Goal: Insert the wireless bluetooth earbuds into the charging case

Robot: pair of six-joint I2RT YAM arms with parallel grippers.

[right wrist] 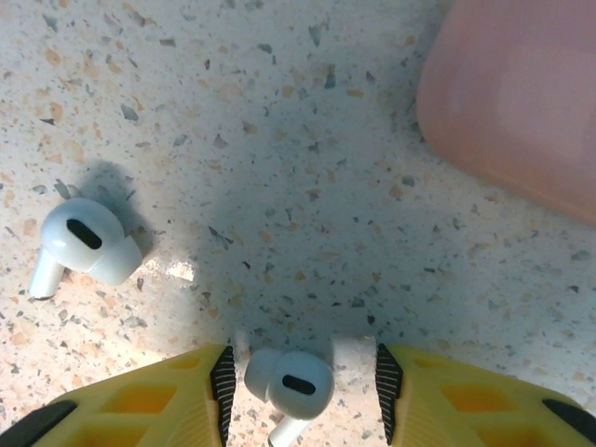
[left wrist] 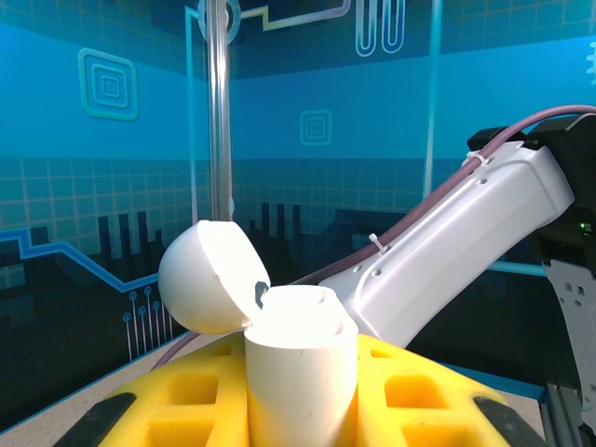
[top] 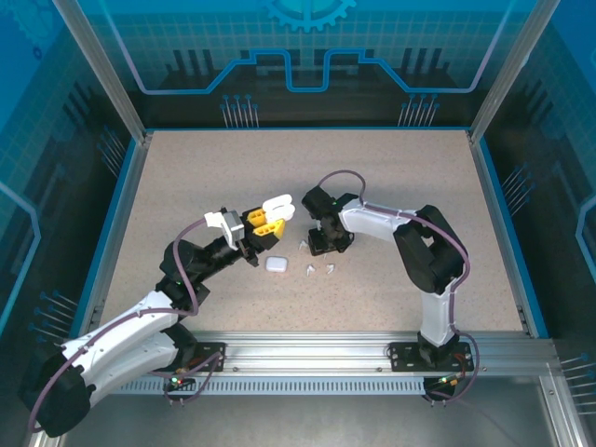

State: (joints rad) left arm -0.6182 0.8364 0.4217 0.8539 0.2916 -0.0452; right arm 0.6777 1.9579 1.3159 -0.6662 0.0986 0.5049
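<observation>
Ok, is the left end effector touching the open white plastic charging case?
Touching. The left wrist view shows the open white plastic charging case wedged between the left end effector's yellow fingers, flush against both.

One earbud (right wrist: 289,380) lies on the bench (right wrist: 307,168) between the right tool's (right wrist: 304,382) fingers (right wrist: 177,405); a second earbud (right wrist: 84,244) lies to its left.

1 overhead, 2 close wrist views
</observation>
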